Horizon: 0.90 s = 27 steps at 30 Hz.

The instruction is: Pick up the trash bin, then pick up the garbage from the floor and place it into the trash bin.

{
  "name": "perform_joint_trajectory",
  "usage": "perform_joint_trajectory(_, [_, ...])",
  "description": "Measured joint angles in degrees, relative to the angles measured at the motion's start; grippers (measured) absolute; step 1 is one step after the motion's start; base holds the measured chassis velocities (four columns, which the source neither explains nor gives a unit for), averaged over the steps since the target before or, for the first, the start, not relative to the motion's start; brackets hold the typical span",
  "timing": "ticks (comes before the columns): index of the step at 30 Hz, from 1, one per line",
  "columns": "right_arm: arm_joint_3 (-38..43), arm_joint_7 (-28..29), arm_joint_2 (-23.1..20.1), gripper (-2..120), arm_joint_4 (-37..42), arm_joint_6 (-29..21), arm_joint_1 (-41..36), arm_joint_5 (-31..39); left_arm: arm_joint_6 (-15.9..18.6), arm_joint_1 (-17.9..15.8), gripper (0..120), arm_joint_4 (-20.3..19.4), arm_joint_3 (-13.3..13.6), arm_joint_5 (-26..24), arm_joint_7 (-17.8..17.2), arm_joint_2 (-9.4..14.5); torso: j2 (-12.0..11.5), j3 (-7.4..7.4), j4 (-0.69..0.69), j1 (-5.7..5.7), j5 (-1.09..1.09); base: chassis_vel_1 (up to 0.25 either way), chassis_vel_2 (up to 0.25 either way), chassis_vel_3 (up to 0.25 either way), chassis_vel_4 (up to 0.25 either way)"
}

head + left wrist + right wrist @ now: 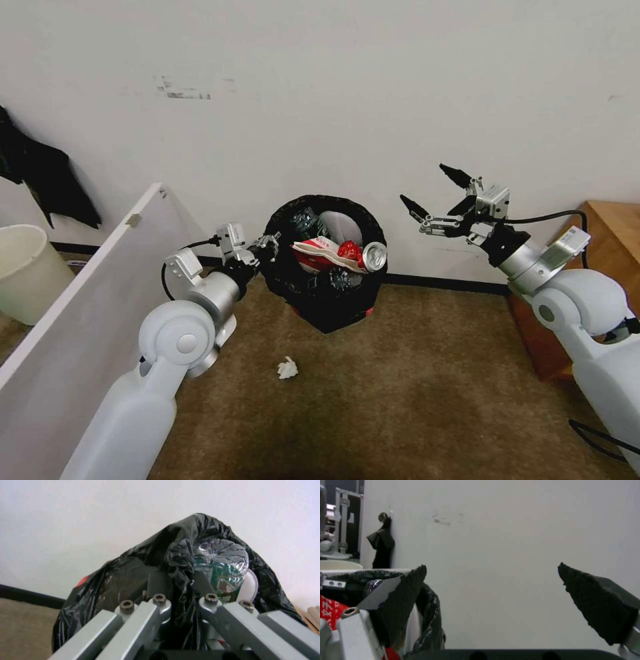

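My left gripper (pixel 270 245) is shut on the rim of the trash bin (pixel 331 303) and holds it on the floor (pixel 413 387), tilted with its mouth toward me. In the left wrist view my left gripper (pixel 180 580) pinches the black bag, with a clear green-labelled bottle (pixel 220 562) just behind it. Inside the bin lie a red-white carton (pixel 317 252) and a crushed red can (pixel 363 253). A white paper wad (pixel 287 368) lies on the carpet in front of the bin. My right gripper (pixel 425 183) hangs open and empty to the bin's right, above rim height. In the right wrist view my right gripper (pixel 491 567) faces the wall.
A white panel (pixel 80 300) slants along my left side, with a cream bucket (pixel 23 270) behind it. Wooden furniture (pixel 603 223) stands at the right against the wall. A black cloth (pixel 47 177) hangs on the wall at the left.
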Motion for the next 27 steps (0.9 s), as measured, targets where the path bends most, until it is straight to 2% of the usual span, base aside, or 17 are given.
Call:
perform_joint_trajectory(11, [-0.18, -0.12, 0.03, 100, 0.01, 0.07, 0.09, 0.58, 0.02, -0.27, 3, 0.26, 0.22, 0.12, -0.01, -0.05, 0.01, 0.00, 0.05, 0.00, -0.04, 0.228, 0.214, -0.210, -0.214])
perform_joint_trajectory(20, [-0.16, -0.41, 0.07, 100, -0.22, 0.29, 0.21, 0.52, 0.03, -0.62, 3, 0.52, 0.45, 0.06, 0.08, -0.23, 0.00, 0.00, -0.04, 0.00, 0.03, -0.009, -0.005, 0.000, -0.012])
perform_joint_trajectory(27, [-0.36, -0.10, 0.42, 100, -0.28, 1.10, -0.07, 1.12, 0.03, -0.65, 3, 0.90, 0.49, 0.42, 0.18, -0.34, 0.00, 0.00, 0.03, 0.00, 0.00, 0.000, 0.000, 0.000, 0.000])
